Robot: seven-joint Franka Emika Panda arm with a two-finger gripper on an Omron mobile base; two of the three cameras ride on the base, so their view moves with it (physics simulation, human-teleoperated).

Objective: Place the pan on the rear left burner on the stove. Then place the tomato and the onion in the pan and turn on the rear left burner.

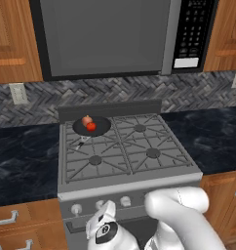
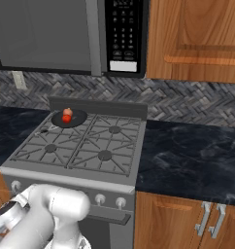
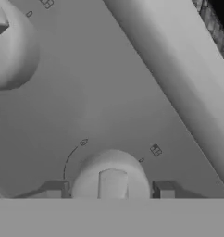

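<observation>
Looking over the stove (image 1: 127, 183) from the left base view, we see the pan (image 1: 101, 128) sitting on the rear left burner, its short handle (image 1: 82, 142) pointing toward the front. Inside it lie the tomato (image 1: 91, 126) and, just behind and touching it, the onion (image 1: 86, 120). We judge the placing steps done. Our arm is folded low in front of the range, the hand down at the row of front knobs (image 1: 125, 200).

From the right base view we find the same: the pan (image 2: 76, 116) on the far left grate by the dark back rail (image 2: 97, 106), the tomato (image 2: 66, 118) and onion (image 2: 67, 112) resting in it. No flame shows at that burner, so we take the last step as not yet done.

In the hand view, the gripper (image 3: 109, 190) points straight at one round silver knob (image 3: 111, 178), and the fingertips (image 3: 53, 189) stand spread on either side of it, one at each flank. Whether they already press on the knob we cannot tell. A second knob (image 3: 12, 46) sits at the upper left. What is left, as we judge it, is gripping and turning the right knob; whether this one serves the rear left burner we cannot read from its markings.
</observation>
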